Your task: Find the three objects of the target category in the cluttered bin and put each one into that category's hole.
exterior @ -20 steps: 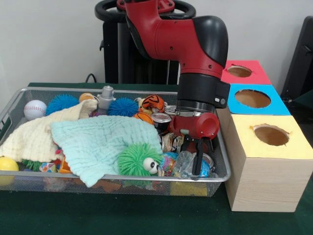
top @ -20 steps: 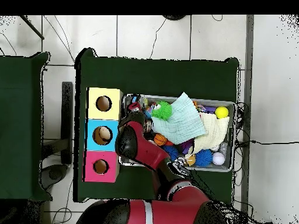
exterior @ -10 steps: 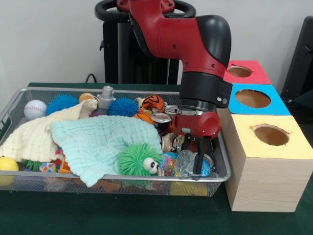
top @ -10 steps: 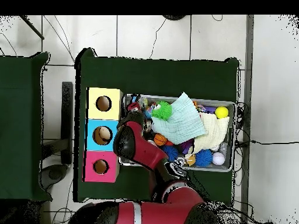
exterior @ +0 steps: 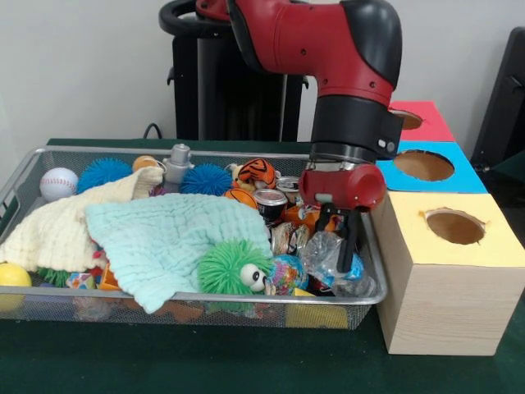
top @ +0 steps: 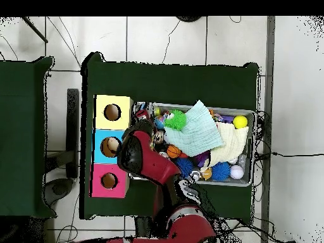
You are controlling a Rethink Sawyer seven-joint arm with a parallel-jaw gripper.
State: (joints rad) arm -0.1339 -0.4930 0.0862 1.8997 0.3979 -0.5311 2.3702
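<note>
Front view: hand (exterior: pixel 338 238) low at the right end of the wire basket (exterior: pixel 25 168), black fingers (exterior: pixel 351 240) pointing down. Clear crumpled plastic bottle (exterior: pixel 326 253) pinched between the fingers, hand closed on it, bottle's lower part just above the clutter. Blue label on the bottle.

Just left of the hand: dented drink can (exterior: pixel 270 202), striped tiger toy (exterior: pixel 257 171) behind it, crumpled foil and a patterned ball (exterior: pixel 286 272) below. Further left: green fuzzy ball with googly eyes (exterior: pixel 229 268) against the front rim, pale green cloth (exterior: pixel 156 239) spread over the middle, cream cloth (exterior: pixel 57 232) beyond it. Far from the hand at the left end: baseball (exterior: pixel 57 183), two blue spiky balls (exterior: pixel 104 173), grey spout-like piece (exterior: pixel 177 162), yellow ball (exterior: pixel 12 275).

Right of the hand, touching the basket's end: wooden box with three holes, yellow top (exterior: pixel 455 226) nearest, blue top (exterior: pixel 424 166) next, red top (exterior: pixel 410 120) farthest.

Overhead view: arm (top: pixel 147 161) across the basket's box-side end, hand hidden under it. Green worktop (top: pixel 171 79) beneath everything.
</note>
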